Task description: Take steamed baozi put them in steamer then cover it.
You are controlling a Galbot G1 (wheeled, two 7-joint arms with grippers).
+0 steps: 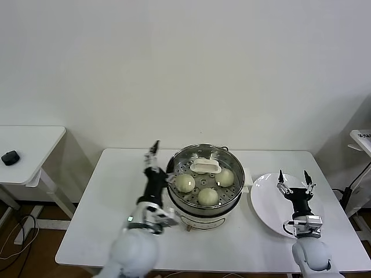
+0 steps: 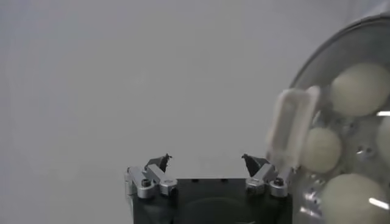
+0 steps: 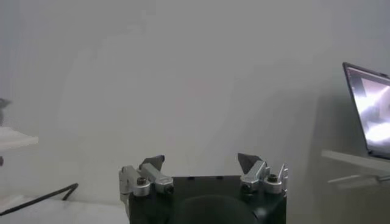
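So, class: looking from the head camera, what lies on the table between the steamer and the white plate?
Nothing: in the head view only bare tabletop separates the steamer from the white plate.

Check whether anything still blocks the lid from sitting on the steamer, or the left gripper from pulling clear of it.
Nothing visible does. The cover already sits on the steamer, with baozi under the glass. The left gripper is open beside the steamer's rim, holding nothing. The right gripper is open above the white plate.

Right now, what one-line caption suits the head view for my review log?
Glass lid covers the steamer of baozi; left pincer open beside it, right pincer open over the empty plate.
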